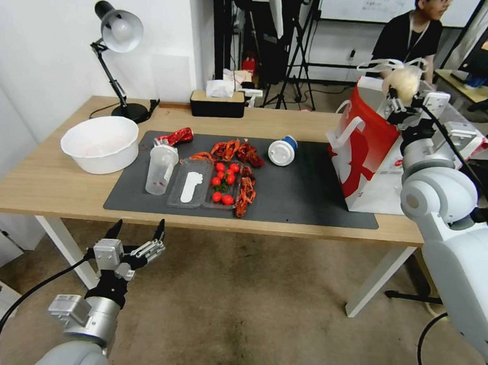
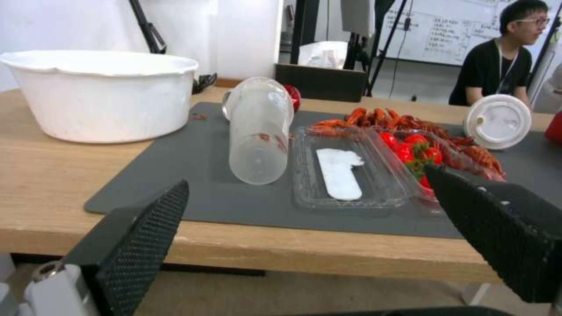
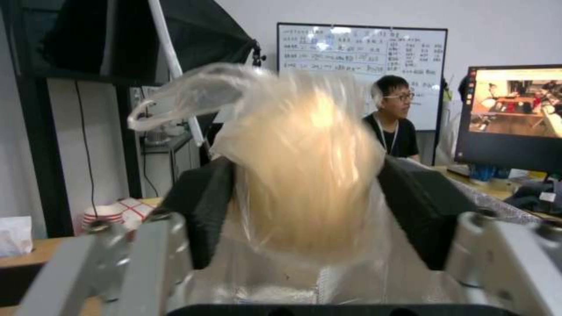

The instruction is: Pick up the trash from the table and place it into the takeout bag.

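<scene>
My right gripper [image 1: 399, 98] is opening around the clear plastic bag with a pale lump [image 1: 403, 81], releasing it just above the open mouth of the white-and-red takeout bag [image 1: 367, 157] at the table's right end. In the right wrist view both fingers are opening on either side of the lump [image 3: 304, 166], with silvery lining [image 3: 263, 276] below. On the dark mat [image 1: 309, 203] lie a crushed red can [image 1: 175, 136], a clear plastic cup [image 1: 160, 169] and a white-and-blue cup [image 1: 282, 150] on its side. A pale round bowl [image 1: 98, 143] sits left of the mat. My left gripper [image 1: 136, 234] hangs open in front of the table.
A clear tray [image 1: 204, 186] with red tomatoes and scattered crayfish shells [image 1: 240, 152] lie mid-mat. A desk lamp [image 1: 118, 31] and a black tissue box [image 1: 217, 102] stand at the back of the light-wood table [image 1: 40, 184]. A desk with a monitor is behind the takeout bag.
</scene>
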Controlling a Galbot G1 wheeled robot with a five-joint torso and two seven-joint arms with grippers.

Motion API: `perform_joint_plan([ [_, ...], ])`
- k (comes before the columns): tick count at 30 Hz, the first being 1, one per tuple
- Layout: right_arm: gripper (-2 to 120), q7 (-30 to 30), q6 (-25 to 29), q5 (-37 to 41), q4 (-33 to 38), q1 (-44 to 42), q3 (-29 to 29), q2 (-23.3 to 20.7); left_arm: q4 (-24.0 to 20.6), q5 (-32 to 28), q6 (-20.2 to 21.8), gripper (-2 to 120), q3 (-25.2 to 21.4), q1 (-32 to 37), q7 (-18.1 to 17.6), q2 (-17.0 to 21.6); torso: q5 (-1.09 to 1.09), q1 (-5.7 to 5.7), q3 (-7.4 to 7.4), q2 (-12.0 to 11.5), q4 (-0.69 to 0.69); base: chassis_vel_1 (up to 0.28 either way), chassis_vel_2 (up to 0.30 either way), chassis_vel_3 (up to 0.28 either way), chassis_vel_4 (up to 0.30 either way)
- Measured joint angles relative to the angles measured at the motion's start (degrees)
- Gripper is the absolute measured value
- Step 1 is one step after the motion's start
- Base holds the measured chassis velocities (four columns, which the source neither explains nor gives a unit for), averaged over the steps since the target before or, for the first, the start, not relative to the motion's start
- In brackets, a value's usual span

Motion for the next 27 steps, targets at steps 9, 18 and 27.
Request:
perform_joint_plan([
  [9,96,0.3,-0.1,-0.1,0.4,-0.5,0.1,0.0,-0.2,0.0,0.1,100,0.1,-0.2,-0.1,0.0,0.00,0.00,0.00,0.0,0.00,0.000,0.000,0.000,0.000],
  [18,100,0.1,0.0,0.2,1.8,-1.2,0.2,0.2,-0.2,-0.1,0.2,100,-0.2,-0.6,-0.1,-0.1,0.00,-0.01,0.00,0.0,0.00,0.000,0.000,0.000,0.000],
  [27,100,-3.3,2.5,2.5,7.4,-3.4,0.2,-0.1,-0.2,-0.5,0.3,100,-0.5,-0.8,-0.1,-0.1,0.00,-0.01,0.00,0.0,0.00,0.000,0.000,0.000,0.000],
])
